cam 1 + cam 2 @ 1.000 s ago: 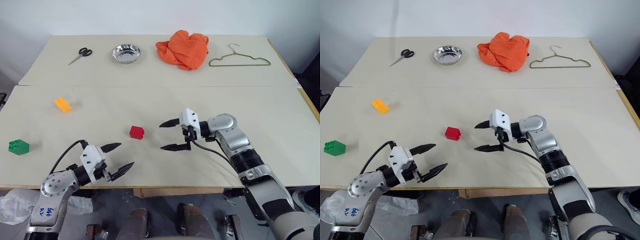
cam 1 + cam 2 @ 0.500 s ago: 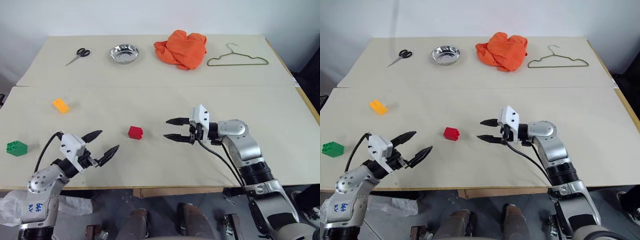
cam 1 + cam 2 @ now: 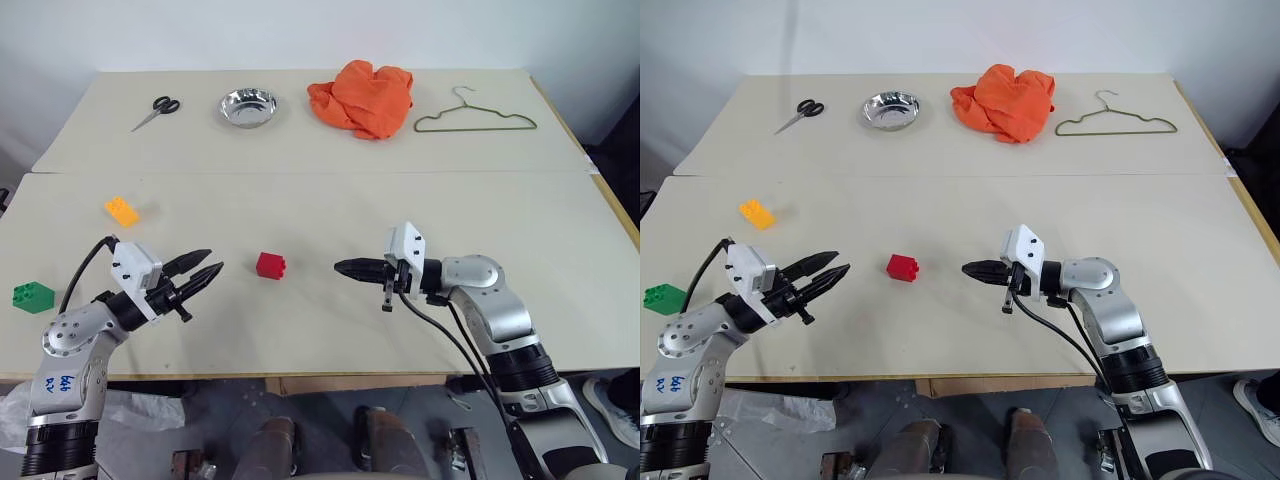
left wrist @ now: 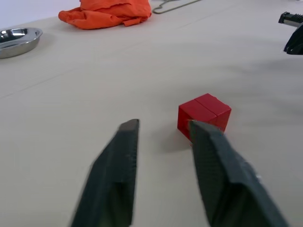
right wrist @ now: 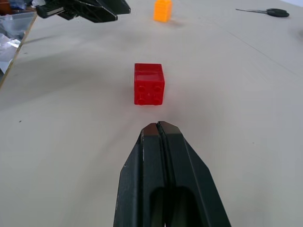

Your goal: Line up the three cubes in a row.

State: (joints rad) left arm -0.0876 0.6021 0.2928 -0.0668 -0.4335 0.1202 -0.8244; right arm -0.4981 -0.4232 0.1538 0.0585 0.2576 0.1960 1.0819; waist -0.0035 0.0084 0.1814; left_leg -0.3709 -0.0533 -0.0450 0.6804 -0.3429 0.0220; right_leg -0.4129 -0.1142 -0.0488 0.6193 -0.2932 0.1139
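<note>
Right gripper [image 5: 158, 126] jaws together, aimed at red cube [image 5: 149, 83], likely to nudge it; left gripper [image 4: 163, 130] jaws slightly apart, empty.

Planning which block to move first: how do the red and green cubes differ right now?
The red cube sits mid-table between the left gripper and right gripper; the green cube lies near the table's left edge, outside both. Both rest on the table, untouched.
</note>
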